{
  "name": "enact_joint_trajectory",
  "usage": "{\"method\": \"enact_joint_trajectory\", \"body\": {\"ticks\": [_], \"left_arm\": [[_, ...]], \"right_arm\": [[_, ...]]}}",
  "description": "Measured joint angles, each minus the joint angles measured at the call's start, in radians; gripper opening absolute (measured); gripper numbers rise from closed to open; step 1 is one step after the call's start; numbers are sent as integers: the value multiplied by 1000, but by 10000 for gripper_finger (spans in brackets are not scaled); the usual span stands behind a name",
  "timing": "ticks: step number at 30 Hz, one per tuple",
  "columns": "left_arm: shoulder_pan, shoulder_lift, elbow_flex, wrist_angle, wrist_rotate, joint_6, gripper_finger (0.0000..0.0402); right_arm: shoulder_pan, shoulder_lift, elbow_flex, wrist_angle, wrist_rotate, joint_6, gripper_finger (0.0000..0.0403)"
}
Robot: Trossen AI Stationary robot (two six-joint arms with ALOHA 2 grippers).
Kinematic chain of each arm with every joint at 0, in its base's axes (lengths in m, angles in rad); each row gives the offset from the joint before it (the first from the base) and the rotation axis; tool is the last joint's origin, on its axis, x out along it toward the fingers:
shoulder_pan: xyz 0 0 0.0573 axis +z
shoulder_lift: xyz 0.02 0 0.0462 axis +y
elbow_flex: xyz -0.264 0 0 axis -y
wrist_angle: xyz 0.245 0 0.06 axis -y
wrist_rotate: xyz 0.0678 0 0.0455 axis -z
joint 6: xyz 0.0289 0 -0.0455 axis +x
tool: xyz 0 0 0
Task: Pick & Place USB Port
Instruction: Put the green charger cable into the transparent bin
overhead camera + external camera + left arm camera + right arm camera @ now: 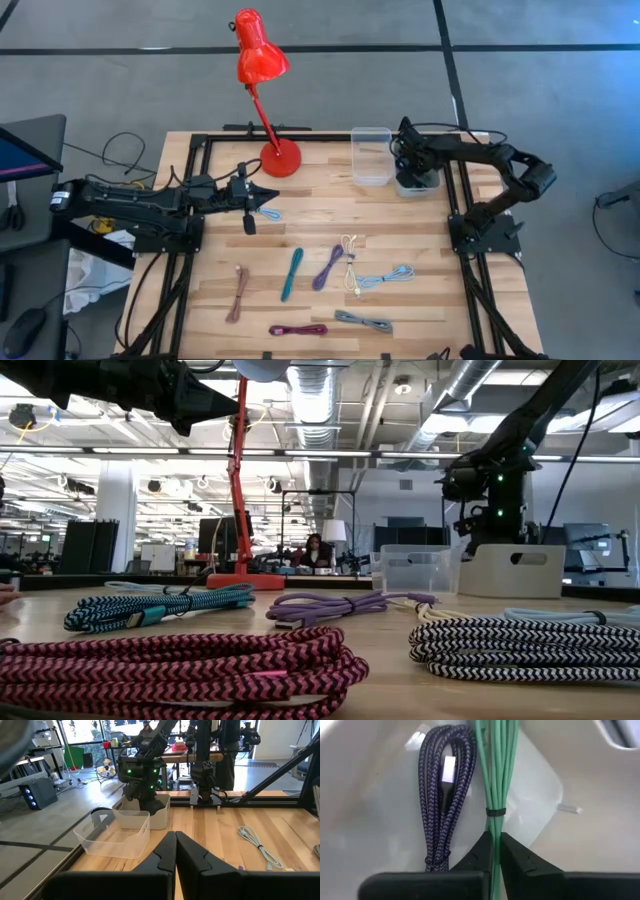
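Note:
My right gripper (494, 851) reaches down into the white bin (417, 184) at the table's far right, shut on a green cable bundle (496, 775). A dark blue braided cable (442, 795) lies coiled on the bin's floor beside it. My left gripper (270, 193) is shut and empty, held above the table's left middle, over a small light-blue cable (268, 213); it also shows in the low view (215, 405) at the top left. Several coiled cables lie on the near half of the table. My right gripper pinches the green cable bundle between its two fingers (479, 851), on a stretch just near of the bundle's black tie (495, 827). The fingers come from above and lie along the bundle. The bundle runs on down into the white bin; whether its far end rests there I cannot tell.
A clear plastic bin (371, 155) stands left of the white bin. A red desk lamp (262, 60) stands on its base (280, 157) at the far middle. Teal (291, 273), purple (328, 267), brown (238, 293), magenta (298, 329) and grey (363, 321) cables lie near the front.

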Motion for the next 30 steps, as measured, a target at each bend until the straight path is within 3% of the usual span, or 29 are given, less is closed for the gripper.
{"method": "enact_joint_trajectory", "body": {"ticks": [15, 21, 24, 27, 30], "left_arm": [[0, 0, 0, 0, 0, 0, 6], [0, 0, 0, 0, 0, 0, 6], [0, 0, 0, 0, 0, 0, 6], [0, 0, 0, 0, 0, 0, 6], [0, 0, 0, 0, 0, 0, 6]], "right_arm": [[3, -247, 28, -23, 39, -24, 4], [27, -366, 60, -57, -24, 5, 2], [58, -408, 64, -48, -111, 38, 2], [96, -420, 64, 1, -212, 81, 1], [141, -409, 64, 72, -246, 102, 1]]}}
